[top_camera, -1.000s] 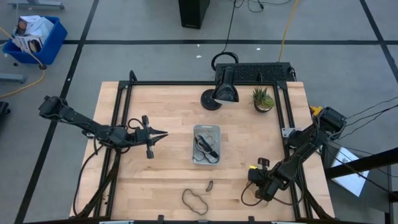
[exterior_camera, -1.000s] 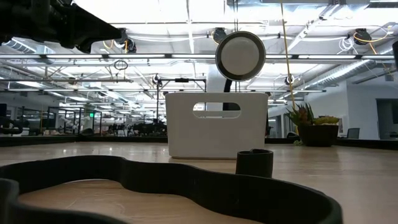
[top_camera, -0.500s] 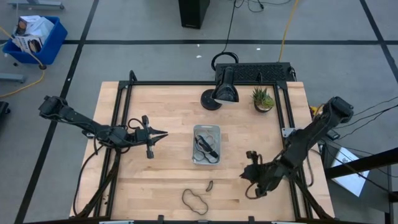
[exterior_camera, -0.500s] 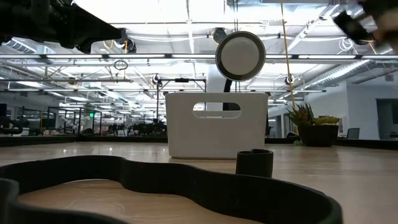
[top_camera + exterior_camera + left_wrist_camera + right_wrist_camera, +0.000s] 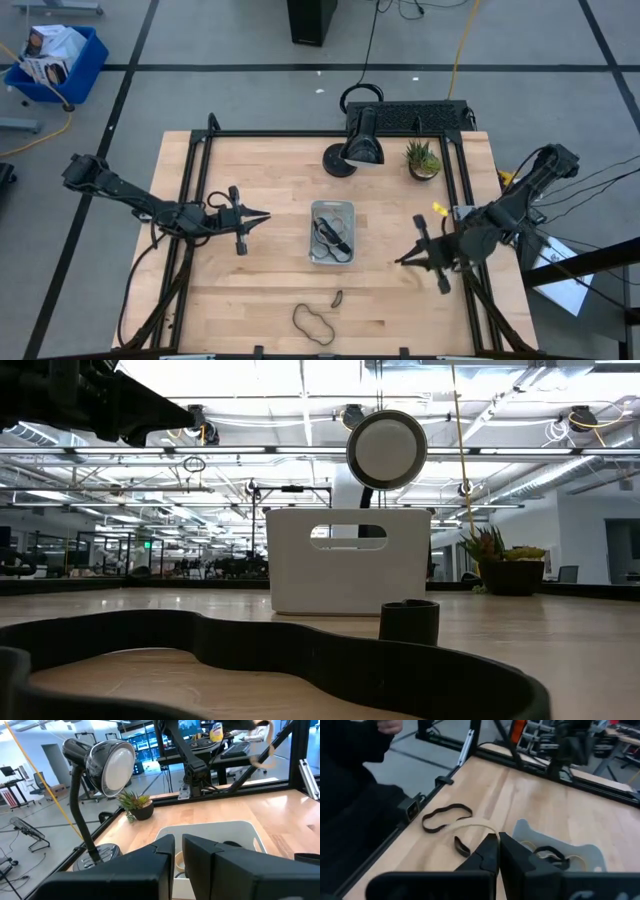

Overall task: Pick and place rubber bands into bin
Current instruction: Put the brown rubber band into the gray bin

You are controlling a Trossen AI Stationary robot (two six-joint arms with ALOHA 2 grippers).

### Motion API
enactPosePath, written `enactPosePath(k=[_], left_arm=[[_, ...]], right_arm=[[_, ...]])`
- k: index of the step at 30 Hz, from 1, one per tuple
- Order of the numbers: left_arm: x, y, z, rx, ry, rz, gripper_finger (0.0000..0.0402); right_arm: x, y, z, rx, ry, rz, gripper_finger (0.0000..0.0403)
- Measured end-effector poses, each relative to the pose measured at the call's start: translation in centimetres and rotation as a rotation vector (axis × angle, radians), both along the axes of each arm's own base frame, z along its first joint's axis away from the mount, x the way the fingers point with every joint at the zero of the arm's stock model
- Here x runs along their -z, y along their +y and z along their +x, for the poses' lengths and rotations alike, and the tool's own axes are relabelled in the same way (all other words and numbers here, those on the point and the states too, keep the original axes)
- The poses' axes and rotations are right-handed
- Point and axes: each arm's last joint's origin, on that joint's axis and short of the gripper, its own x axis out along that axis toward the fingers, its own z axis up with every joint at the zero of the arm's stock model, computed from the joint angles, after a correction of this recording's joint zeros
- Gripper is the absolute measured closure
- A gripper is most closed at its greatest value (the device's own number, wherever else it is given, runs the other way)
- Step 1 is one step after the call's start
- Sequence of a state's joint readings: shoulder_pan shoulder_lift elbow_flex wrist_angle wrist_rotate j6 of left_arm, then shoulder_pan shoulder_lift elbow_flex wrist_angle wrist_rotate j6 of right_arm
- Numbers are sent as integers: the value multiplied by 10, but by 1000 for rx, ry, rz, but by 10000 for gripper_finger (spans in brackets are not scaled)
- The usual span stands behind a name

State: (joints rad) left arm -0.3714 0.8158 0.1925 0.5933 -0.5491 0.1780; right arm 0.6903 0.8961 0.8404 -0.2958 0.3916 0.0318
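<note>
The small whitish-grey plastic rectangular bin point(image 5: 331, 232) is set mid-tabletop between both arms, reachable by either, and a few dark and pale bands are already held in it. A dark wavy rubber band loop point(image 5: 313, 323) and a tiny dark piece point(image 5: 337, 297) are left near the front edge, probably next to be picked. The right gripper point(image 5: 405, 260) is poised right of the bin, fingers closed on a pale tan band; the left gripper point(image 5: 262, 215) is parked on the other side, fingers narrowly parted and empty.

Pale wood-grain bench point(image 5: 270, 190), black-framed. Opaque, whitish-grey bin point(image 5: 331, 232) at centre. Dark, seemingly black, rubber bands point(image 5: 313, 321) near front edge. Green plant point(image 5: 423, 157), black lamp point(image 5: 362, 138) at back edge.
</note>
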Motion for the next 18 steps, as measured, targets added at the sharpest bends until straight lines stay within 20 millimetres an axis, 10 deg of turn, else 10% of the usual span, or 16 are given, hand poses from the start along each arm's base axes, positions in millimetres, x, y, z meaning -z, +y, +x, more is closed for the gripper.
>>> enactPosePath(k=[18], left_arm=[[2,0,0,0,16,3,357]], right_arm=[[87,-53,-41,95,-370,141,401]])
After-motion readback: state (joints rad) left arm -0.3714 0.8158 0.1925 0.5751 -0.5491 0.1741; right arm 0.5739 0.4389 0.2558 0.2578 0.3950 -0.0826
